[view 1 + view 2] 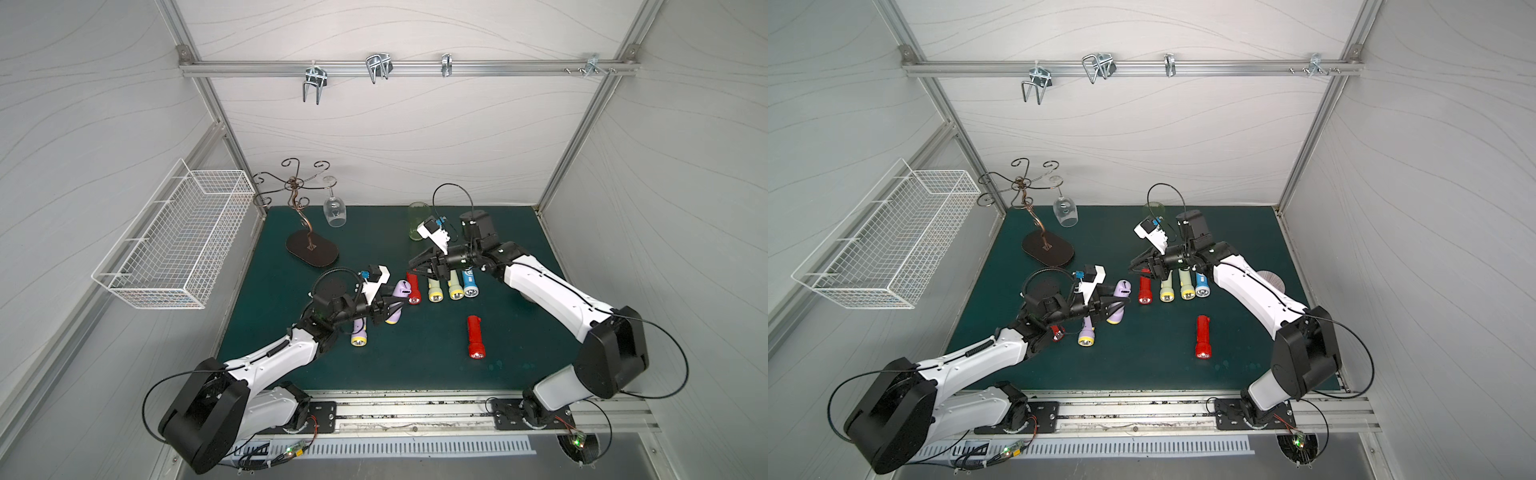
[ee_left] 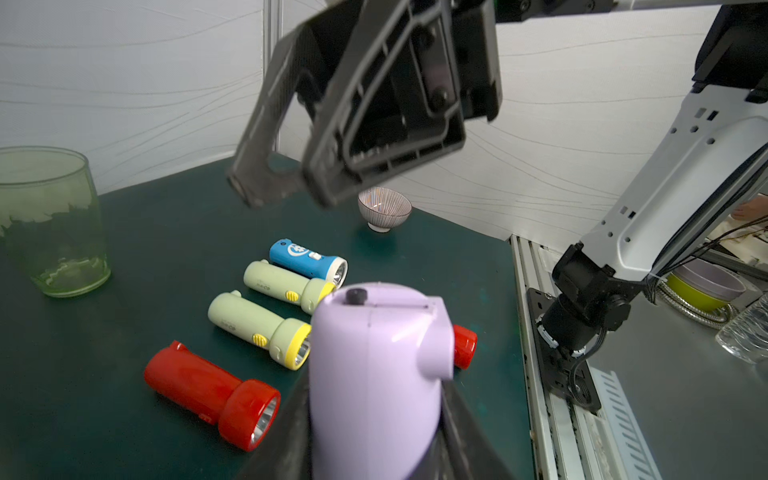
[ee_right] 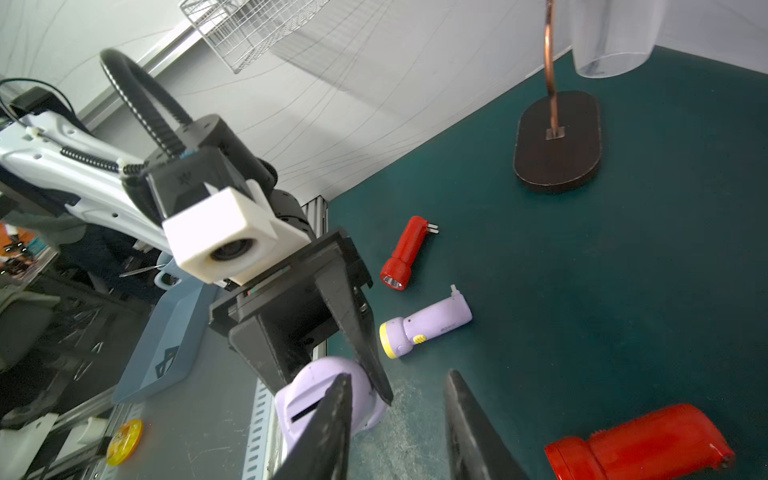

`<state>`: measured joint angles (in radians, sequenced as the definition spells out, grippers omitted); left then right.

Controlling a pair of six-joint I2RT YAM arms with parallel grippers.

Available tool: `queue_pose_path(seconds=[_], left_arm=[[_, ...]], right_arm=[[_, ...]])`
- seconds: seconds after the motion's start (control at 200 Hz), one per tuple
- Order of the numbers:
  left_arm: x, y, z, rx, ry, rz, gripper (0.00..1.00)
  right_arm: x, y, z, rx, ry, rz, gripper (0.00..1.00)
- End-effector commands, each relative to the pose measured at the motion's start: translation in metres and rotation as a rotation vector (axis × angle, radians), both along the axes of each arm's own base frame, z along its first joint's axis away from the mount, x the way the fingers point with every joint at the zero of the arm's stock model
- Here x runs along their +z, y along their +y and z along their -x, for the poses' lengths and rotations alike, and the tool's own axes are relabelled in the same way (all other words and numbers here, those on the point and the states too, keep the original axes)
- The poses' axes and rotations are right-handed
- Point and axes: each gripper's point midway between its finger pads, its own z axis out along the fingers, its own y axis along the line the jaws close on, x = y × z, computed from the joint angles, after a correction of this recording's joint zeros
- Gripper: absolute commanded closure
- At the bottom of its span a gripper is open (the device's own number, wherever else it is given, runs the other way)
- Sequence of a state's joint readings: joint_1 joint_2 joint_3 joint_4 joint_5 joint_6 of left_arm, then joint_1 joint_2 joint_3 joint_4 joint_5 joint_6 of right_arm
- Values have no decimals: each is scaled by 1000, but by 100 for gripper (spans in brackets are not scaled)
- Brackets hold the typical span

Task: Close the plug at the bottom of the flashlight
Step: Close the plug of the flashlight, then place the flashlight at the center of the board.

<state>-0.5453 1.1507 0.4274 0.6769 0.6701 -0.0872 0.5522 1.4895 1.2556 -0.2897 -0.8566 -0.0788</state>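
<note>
My left gripper (image 1: pixel 395 309) (image 2: pixel 374 432) is shut on the body of a lilac flashlight (image 1: pixel 397 296) (image 1: pixel 1120 300) (image 2: pixel 374 374) and holds it off the green mat, bottom end toward my right gripper. That end (image 3: pixel 316 399) shows a flat flap with a dark slot, and no prongs stick out. My right gripper (image 1: pixel 415 268) (image 1: pixel 1133 268) (image 3: pixel 399 376) (image 2: pixel 286 195) hovers just beyond that end, open, with nothing between its fingers. In the right wrist view one finger (image 3: pixel 332 419) crosses in front of the flashlight's bottom; whether they touch I cannot tell.
On the mat a red flashlight (image 1: pixel 412 286), two pale green ones (image 1: pixel 434 289) and a blue one (image 1: pixel 469 284) lie in a row. A larger red one (image 1: pixel 475 336) and a lilac one (image 1: pixel 359 332) lie nearer the front. Green glass (image 1: pixel 417 220), wine-glass stand (image 1: pixel 309 245), striped bowl (image 2: pixel 384 208).
</note>
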Motion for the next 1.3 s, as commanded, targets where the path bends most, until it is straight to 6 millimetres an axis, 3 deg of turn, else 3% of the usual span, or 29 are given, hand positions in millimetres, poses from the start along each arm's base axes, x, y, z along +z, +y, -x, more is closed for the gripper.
queue_pose_path(seconds=[0.0,0.15,0.3,0.37,0.555,0.72,1.071,1.296], left_arm=[[23,4,-12,75,-80,28,100],[15,13,-46,251,79,-33,100],[-2,23,-76,425,298,-59,100],[-10,21,-85,459,390,-91,100],[-39,27,-109,606,565,-169,100],[-61,47,-127,792,667,-266,100],[-114,35,-142,850,891,-447,100],[-143,34,-158,872,913,-603,100]], right_arm=[[5,-15,1,-80,-49,39,53],[-4,-34,-5,-231,-86,87,38],[-19,-63,-27,-472,-136,159,20],[-25,-81,-42,-620,-151,192,1],[-36,-130,-69,-943,-135,251,1],[-48,-135,-67,-891,-68,256,1],[-54,-143,-66,-902,-70,308,1],[-58,-140,-65,-886,-56,313,1]])
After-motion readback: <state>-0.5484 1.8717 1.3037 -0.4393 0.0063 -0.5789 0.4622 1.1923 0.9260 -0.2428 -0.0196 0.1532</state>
